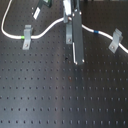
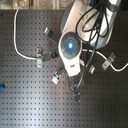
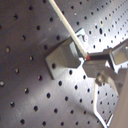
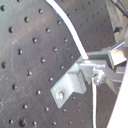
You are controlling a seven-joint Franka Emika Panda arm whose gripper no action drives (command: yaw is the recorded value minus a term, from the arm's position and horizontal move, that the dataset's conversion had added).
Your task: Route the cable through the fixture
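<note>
The tool (image 3: 86, 59) is clamped on the white cable (image 3: 67, 25) just above a grey bracket fixture (image 3: 64, 57); slack could snag the bracket edge, or the cord slip from the grip

Soft, blurry low-resolution pictures; even overhead light, faint shadows.
</note>
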